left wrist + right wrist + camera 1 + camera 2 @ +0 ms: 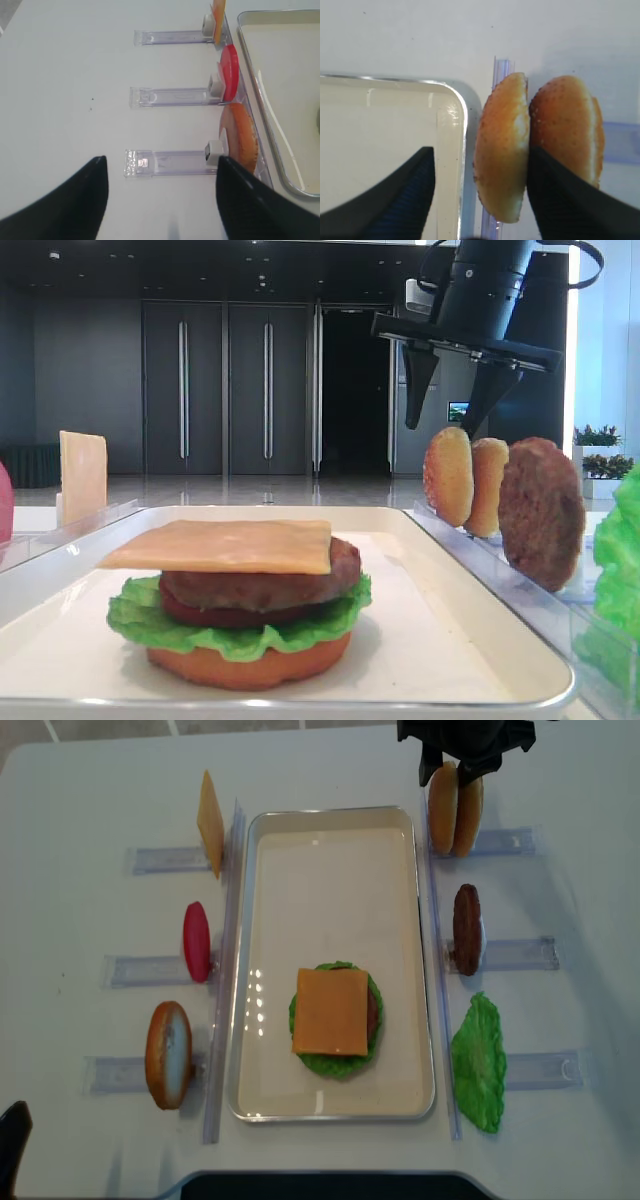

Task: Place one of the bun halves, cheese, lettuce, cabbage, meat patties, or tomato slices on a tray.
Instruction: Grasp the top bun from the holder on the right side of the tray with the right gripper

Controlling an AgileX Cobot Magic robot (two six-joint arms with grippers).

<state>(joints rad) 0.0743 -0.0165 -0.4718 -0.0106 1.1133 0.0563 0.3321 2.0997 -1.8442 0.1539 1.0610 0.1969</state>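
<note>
The right tool (480, 200) has its fingertips cut off by the wrist view's lower edge; lettuce (618, 570) runs past the exterior high view's right edge.

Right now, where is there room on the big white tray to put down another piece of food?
The large white rectangular tray is bare over its whole far half, between the stacked burger topped with a square yellow-orange cheese slice and the rim nearest the two upright golden-brown bun halves. A narrower bare strip runs left of the stack. Around the stack itself it is crowded.

Glossy black arm (487, 285), tapered matte black pincer (447, 405) fingers (418, 380)
</note>
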